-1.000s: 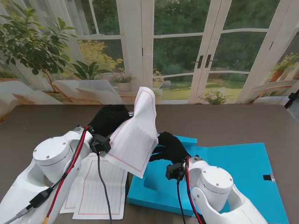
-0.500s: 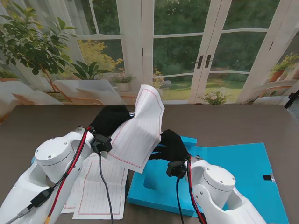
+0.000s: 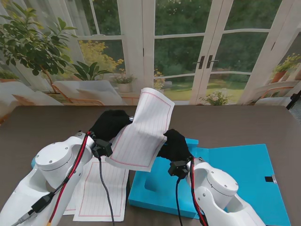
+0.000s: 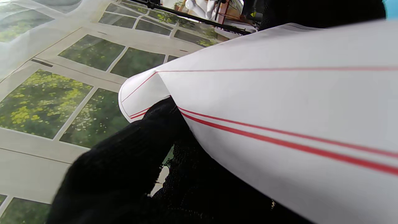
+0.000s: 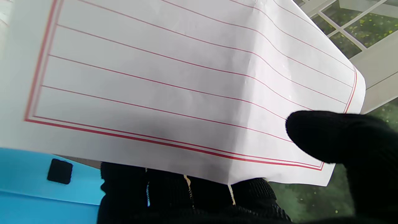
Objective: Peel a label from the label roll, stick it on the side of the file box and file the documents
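raised white red-ruled paper sheet (image 3: 143,129) blocking the gap between both black-gloved hands, open blue plastic file box (image 3: 235,176) filling the right near side, flat ruled sheets (image 3: 101,190) left, bare dark table (image 3: 244,123) beyond

White red-ruled sheet (image 3: 143,129); blue file box (image 3: 235,174); black-gloved hands

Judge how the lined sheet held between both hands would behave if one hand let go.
The lined sheet is probably floppy: it already bows between the left hand and right hand. Likely very light, so it may droop or flutter. The crease seen in the right wrist view suggests it folds easily.
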You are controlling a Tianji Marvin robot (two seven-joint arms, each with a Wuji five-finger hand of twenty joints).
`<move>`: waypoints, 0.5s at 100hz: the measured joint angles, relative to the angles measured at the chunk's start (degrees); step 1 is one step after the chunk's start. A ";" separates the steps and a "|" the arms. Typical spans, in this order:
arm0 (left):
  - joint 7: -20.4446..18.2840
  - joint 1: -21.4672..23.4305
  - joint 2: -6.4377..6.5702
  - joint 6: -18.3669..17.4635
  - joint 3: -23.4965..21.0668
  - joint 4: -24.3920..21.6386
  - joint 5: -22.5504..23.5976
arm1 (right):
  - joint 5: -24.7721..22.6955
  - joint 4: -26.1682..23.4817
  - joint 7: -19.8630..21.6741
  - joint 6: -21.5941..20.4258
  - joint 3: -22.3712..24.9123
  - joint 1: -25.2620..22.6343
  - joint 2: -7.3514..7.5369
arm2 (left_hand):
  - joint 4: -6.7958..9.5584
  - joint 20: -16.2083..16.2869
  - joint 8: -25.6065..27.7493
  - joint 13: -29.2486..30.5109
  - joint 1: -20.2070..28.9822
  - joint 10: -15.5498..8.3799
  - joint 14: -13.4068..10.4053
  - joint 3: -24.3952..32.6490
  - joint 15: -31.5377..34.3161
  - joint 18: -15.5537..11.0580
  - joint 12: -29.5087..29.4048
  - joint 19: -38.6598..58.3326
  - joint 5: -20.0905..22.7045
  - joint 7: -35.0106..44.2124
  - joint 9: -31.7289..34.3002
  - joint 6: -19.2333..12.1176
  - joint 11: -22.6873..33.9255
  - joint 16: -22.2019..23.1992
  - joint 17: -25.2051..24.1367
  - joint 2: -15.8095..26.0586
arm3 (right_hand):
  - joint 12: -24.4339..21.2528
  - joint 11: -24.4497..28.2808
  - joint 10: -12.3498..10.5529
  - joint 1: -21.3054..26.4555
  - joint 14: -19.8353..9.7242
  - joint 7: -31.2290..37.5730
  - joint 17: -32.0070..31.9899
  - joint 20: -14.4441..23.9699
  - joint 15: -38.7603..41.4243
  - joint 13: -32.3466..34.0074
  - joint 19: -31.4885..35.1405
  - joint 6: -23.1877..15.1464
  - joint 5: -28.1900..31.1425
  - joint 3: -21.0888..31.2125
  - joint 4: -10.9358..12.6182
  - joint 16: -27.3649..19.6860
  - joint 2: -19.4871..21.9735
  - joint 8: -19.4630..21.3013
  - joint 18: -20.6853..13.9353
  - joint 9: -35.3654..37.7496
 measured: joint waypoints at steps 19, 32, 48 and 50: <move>0.10 0.33 -0.01 0.36 -0.02 0.39 1.07 | -0.68 0.32 -0.12 -0.56 -0.39 0.11 0.06 | 0.00 0.11 0.00 -0.03 0.00 0.00 0.01 -0.03 0.00 0.01 0.04 0.00 -0.02 0.00 -0.01 0.00 0.00 0.00 -0.09 0.00 | 0.78 0.01 -0.72 7.09 -0.76 2.46 0.00 0.00 2.74 5.62 2.66 -3.35 4.18 0.18 6.79 1.12 -6.83 -2.03 0.05 5.46; 0.66 0.52 -0.08 0.58 0.01 0.80 1.26 | -2.25 1.20 0.06 -2.74 -1.05 0.40 0.09 | 0.00 0.42 0.00 -0.10 0.01 0.01 0.05 -0.04 0.01 0.01 0.25 0.00 -0.03 0.00 -0.03 0.01 0.00 0.01 -0.13 0.00 | 1.67 0.68 -2.29 9.97 -1.79 3.37 0.00 -0.35 4.81 11.12 6.68 -7.82 11.64 0.18 11.13 1.58 -7.37 -2.09 0.48 11.72; 0.96 0.68 -0.19 1.14 -0.01 1.41 1.66 | -3.04 1.78 -0.16 -4.02 -1.28 0.56 0.07 | 0.00 0.65 0.00 -0.15 0.64 0.10 0.17 -0.73 0.03 0.02 0.57 0.00 -0.07 0.00 -0.04 0.14 0.00 0.01 -0.23 0.00 | 2.75 0.39 -3.56 10.72 -2.11 3.33 0.00 -1.97 6.36 14.93 10.29 -8.76 21.18 -0.68 12.87 2.08 -8.16 -1.90 1.38 18.38; 0.97 0.68 -0.20 1.20 -0.02 1.51 1.75 | -3.11 1.82 -0.24 -4.17 -1.31 0.57 0.07 | 0.00 0.65 0.00 -0.15 0.64 0.10 0.17 -0.74 0.03 0.02 0.57 0.00 -0.07 0.00 -0.04 0.14 0.00 0.01 -0.24 0.00 | 2.99 0.04 -3.61 10.69 -2.15 3.04 0.00 -2.15 7.14 15.69 10.68 -8.54 21.99 -0.69 12.95 2.18 -8.18 -1.90 1.40 19.25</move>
